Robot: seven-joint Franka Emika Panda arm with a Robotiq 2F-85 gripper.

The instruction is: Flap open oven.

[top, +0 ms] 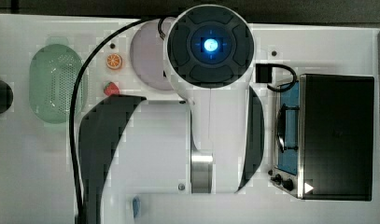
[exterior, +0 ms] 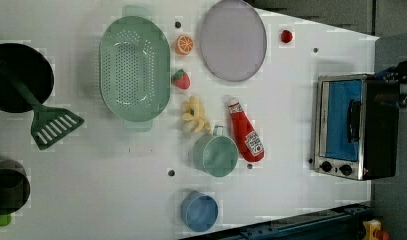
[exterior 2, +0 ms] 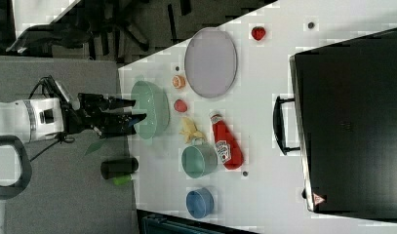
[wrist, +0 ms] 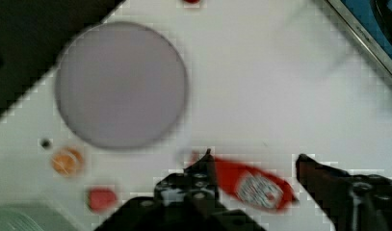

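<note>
Your end effector (wrist: 254,161) was open and held nothing, above the ketchup bottle (wrist: 254,185) on the desk (exterior: 291,80), while the oven (exterior: 358,127) stood closed at the left view's right edge, well apart.

A white tabletop (exterior: 291,75) is spreading across the scene under even, bright light. In the right view, grey floor (exterior 2: 64,195) is lying beyond the tabletop's left edge, and dark chair legs (exterior 2: 113,29) are standing at the far upper left. In the left view, a blue frame (exterior: 301,225) is running along the tabletop's lower edge.
</note>
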